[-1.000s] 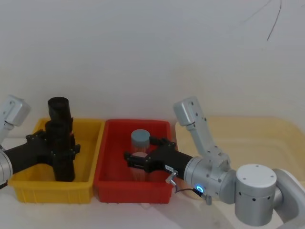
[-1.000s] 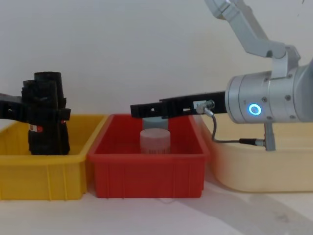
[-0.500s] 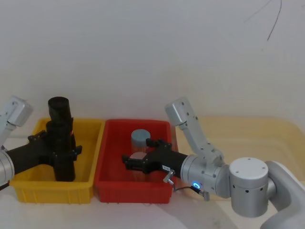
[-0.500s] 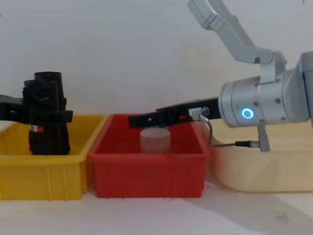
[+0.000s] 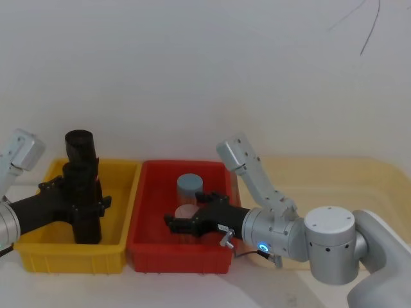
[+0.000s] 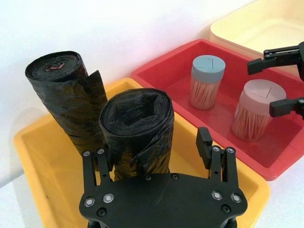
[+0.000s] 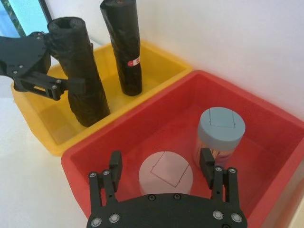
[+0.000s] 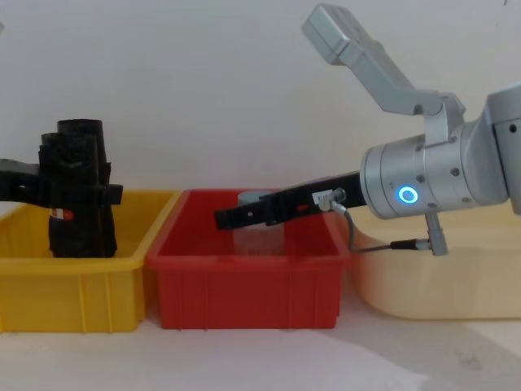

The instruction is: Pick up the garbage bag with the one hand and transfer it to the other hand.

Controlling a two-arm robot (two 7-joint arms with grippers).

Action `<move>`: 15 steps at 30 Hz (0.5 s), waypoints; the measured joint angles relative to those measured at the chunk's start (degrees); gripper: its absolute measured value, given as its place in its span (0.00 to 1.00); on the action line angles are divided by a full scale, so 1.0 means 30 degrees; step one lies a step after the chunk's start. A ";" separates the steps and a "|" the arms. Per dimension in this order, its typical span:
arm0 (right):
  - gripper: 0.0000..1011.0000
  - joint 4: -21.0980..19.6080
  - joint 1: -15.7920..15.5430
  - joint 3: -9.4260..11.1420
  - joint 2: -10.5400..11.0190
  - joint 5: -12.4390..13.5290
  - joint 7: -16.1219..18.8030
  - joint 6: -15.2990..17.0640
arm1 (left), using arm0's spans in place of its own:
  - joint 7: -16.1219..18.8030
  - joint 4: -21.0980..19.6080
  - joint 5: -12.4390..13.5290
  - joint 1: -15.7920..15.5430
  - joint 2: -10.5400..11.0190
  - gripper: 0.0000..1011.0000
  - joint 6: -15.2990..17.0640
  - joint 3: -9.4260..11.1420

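The open left hand (image 6: 151,145) straddles the garbage bag (image 6: 137,118). It should close squarely before lifting. The right hand (image 7: 161,159) hangs open in the red bin (image 5: 180,253).

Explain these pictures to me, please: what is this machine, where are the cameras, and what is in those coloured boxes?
It is a robot with two arms, each ending in black fingers. One picture looks down from its head, one looks forward from its chest, one comes from each wrist. A yellow bin, a red bin and a cream tub stand side by side. In the yellow bin, the left arm's fingers stand open either side of the garbage bag, a black roll beside a taller roll. The right arm's fingers, open too, hang over a pink-lidded jar in the red bin, next to a blue-lidded jar. Nothing is held yet.
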 joint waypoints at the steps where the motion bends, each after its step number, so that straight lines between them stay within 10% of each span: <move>1: 0.99 0.0034 0.0023 -0.0024 0.0006 -0.0002 0.0025 0.0028 | -0.0003 0.0002 0.0000 -0.0002 -0.0002 0.99 -0.0001 0.0003; 15: 0.99 0.0329 0.0225 -0.0366 0.0209 -0.0004 0.0382 0.0368 | -0.0024 0.0021 -0.0001 -0.0021 -0.0005 0.98 -0.0001 0.0025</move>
